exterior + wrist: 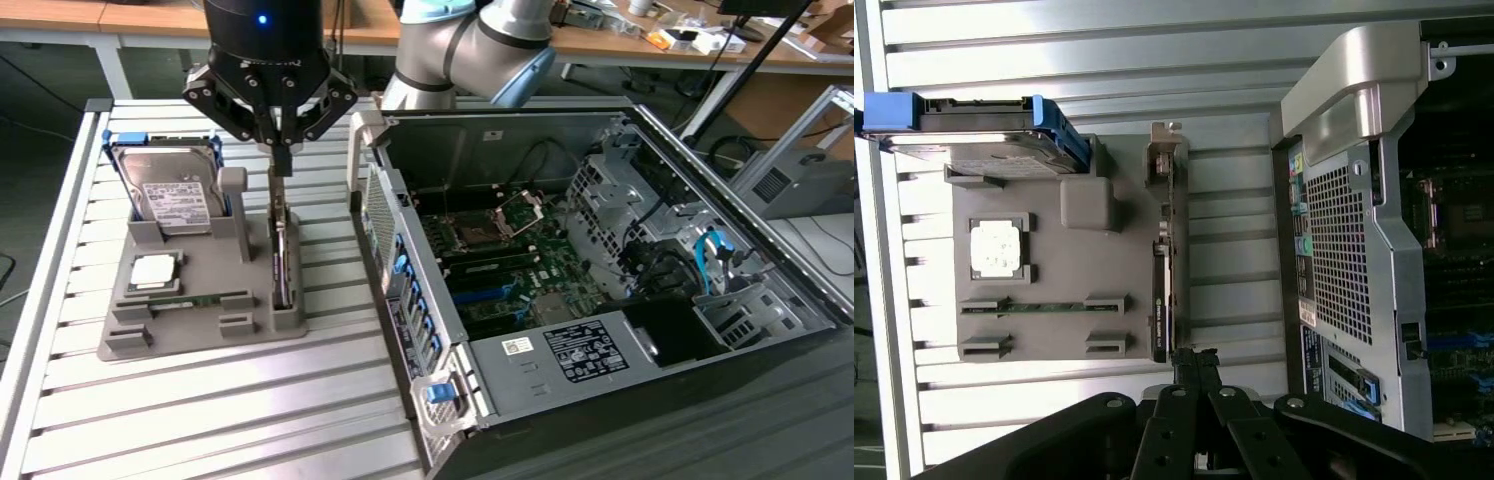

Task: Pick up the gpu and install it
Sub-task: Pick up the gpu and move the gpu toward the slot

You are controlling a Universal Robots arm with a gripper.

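Gpu (282,262) on edge in holder (200,305), long axis along holder's side, bracket toward holder's hard drive (167,195) end, my gripper (278,148) above, jaws clenched together.

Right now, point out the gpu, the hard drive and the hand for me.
gpu (280,262): exterior view, upper edge of the upright card.
hard drive (180,205): exterior view, its white label.
hand (278,160): exterior view, midway between its fingertips.
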